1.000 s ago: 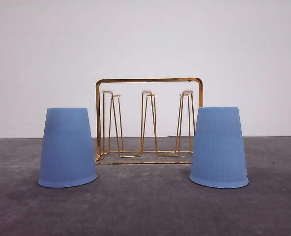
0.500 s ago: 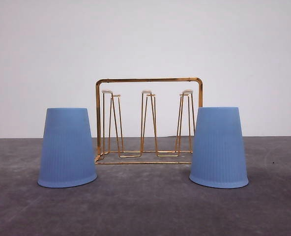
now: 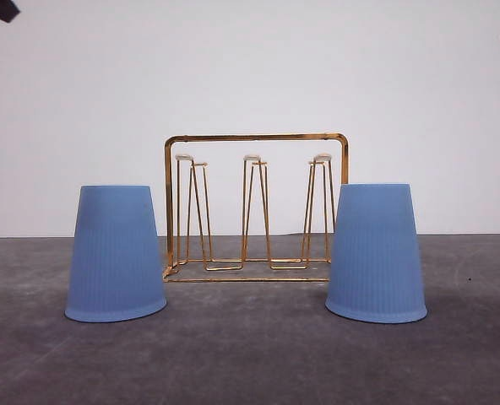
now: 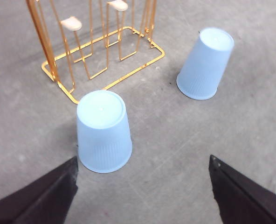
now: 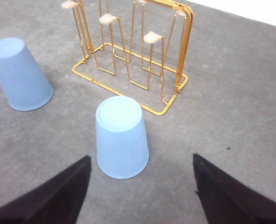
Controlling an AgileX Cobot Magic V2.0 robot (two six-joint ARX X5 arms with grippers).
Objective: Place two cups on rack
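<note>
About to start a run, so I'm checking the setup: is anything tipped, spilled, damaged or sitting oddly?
Nothing stands out. Both cups, left and right, stand upside down on the table, intact, either side of the rack, which sits upright with bare prongs. No spills visible.

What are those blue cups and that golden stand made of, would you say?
The two cups look like thin matte plastic: light blue, with fine vertical ribbing and no shine. The rack seems to be thin metal wire with a glossy gold finish, since it glints along its frame. Its prongs carry small white tips, perhaps plastic or rubber; the pictures leave that open.
</note>
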